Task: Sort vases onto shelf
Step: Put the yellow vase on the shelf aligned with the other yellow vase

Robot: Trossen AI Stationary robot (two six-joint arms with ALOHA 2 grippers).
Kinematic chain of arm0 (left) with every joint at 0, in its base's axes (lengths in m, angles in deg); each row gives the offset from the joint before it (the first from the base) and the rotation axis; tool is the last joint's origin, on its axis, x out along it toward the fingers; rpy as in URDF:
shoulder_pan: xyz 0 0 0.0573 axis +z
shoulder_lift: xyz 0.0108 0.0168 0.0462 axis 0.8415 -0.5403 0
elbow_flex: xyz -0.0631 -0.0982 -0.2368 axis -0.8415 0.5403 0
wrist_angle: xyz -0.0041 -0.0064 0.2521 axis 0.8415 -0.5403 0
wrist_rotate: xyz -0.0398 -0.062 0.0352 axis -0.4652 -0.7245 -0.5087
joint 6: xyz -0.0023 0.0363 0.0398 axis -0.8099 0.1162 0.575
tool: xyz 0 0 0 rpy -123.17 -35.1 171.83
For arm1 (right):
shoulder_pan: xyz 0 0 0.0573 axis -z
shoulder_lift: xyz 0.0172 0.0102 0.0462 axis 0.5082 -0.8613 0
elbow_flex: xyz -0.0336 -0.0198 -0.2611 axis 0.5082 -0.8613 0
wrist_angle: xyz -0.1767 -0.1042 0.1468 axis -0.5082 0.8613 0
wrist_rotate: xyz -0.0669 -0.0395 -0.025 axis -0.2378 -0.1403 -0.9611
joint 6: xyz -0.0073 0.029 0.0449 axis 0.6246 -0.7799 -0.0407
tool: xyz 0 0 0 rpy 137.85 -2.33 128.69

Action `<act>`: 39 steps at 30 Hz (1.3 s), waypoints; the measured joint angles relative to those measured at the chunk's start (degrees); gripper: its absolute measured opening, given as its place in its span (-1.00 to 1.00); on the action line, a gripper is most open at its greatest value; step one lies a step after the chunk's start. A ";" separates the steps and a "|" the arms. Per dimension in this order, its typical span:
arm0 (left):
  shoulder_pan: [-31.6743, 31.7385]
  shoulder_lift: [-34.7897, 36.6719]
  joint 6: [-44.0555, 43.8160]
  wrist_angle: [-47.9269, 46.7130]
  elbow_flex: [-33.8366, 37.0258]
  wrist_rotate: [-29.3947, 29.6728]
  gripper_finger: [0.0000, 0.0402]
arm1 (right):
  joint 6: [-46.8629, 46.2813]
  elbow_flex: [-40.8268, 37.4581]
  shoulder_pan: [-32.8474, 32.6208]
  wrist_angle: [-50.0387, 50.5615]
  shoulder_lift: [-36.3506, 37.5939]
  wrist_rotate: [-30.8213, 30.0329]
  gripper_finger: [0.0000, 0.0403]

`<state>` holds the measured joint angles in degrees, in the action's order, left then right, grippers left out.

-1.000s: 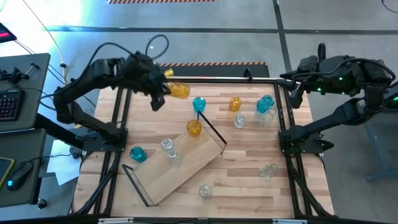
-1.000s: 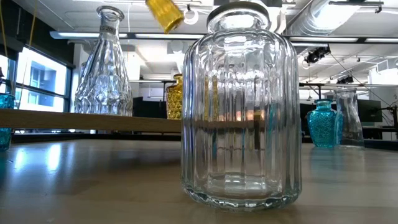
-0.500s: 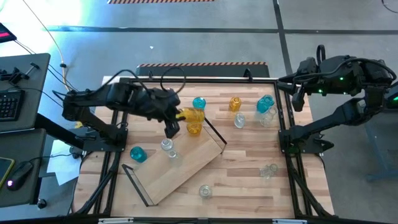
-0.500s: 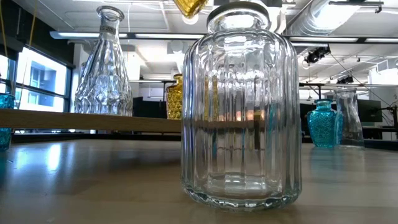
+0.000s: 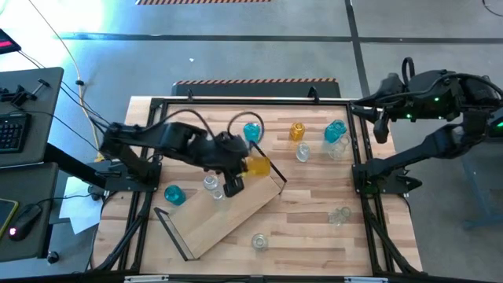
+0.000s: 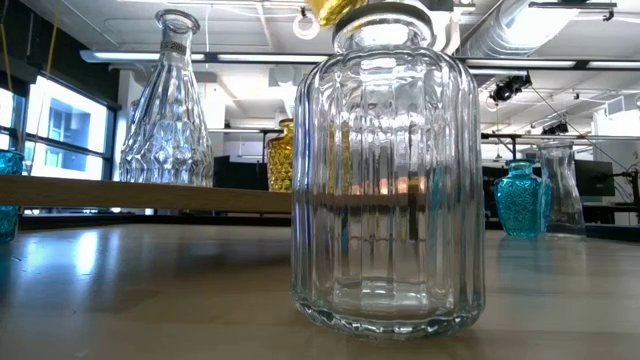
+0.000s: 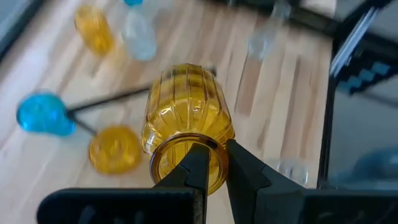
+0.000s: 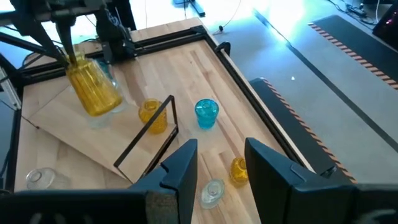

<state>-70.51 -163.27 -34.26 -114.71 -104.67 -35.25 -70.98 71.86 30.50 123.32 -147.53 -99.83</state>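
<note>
1. Amber vase [image 5: 257, 166] hangs from my left hand [image 5: 236, 178], pinched by its rim; a second ago it was a little farther back and to the left, so it has swung in over the shelf's [image 5: 228, 216] far right end.
2. I judge placing is next.
3. Close by: another amber vase [image 7: 114, 148], a clear vase [image 5: 211, 184], the black wire frame [image 5: 271, 167].
4. Right hand [image 8: 214, 163] waits part open at the far right.
</note>
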 joint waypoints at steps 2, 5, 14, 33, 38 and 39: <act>-0.60 -2.49 -0.68 -5.02 -3.50 -0.77 -0.89 | 0.00 0.00 0.01 0.02 0.21 0.11 -0.42; -1.24 -5.99 -0.80 -10.21 -7.89 -0.73 -0.89 | 0.00 0.00 0.01 0.02 0.87 0.11 -0.42; -0.51 -15.08 3.61 -10.96 -13.08 -8.49 -0.89 | 0.00 0.00 0.01 0.02 1.23 0.11 -0.42; 3.12 -22.91 11.58 -13.46 -13.13 -11.05 -0.89 | -0.68 0.00 0.01 0.02 1.25 1.22 -0.42; 4.42 -23.59 12.97 -13.50 -13.06 -11.09 -0.89 | -0.68 0.00 0.01 0.02 1.23 1.20 -0.42; 4.73 -23.57 13.37 -13.35 -13.07 -11.05 -0.89 | -0.68 0.00 0.01 0.02 1.24 1.20 -0.42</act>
<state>-65.79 -186.84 -20.90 -128.06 -117.73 -46.30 -71.66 71.86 30.51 123.34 -146.29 -98.63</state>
